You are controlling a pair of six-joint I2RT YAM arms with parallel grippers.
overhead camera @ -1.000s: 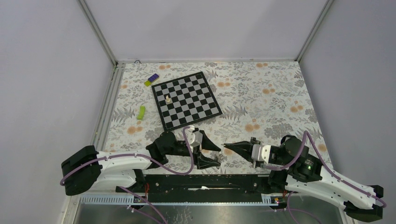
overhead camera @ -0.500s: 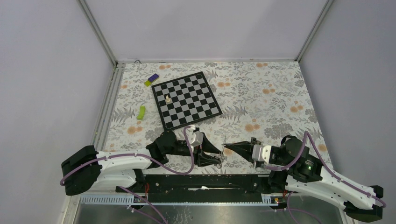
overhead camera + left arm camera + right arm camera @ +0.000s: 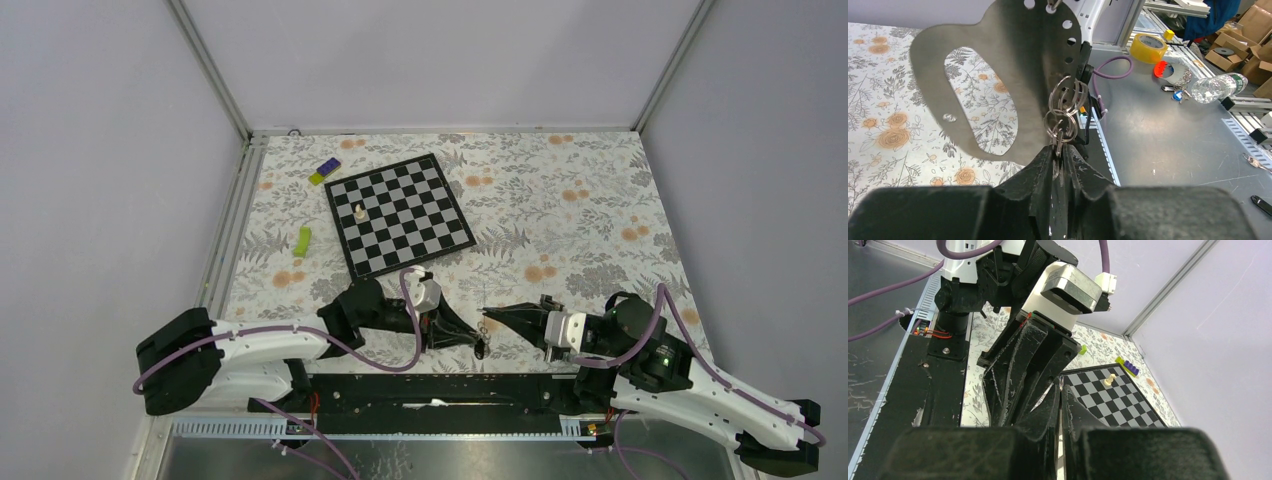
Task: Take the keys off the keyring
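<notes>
While the keyring (image 3: 1066, 106) hangs mid-air, my left end effector (image 3: 1058, 157) looks clamped on the keys (image 3: 1057, 142) below it. Right end effector (image 3: 1061, 399) is pinched together, can't tell on what. Nothing's off yet, every key left to go.

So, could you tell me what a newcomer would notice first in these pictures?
Probably the left hand and right hand meeting tip to tip at the bottom centre of the top view, with the keyring between them. In the left wrist view a big flat metal plate with an oval cut-out looms over those rings. Further back lies a chessboard bearing one white piece.
</notes>
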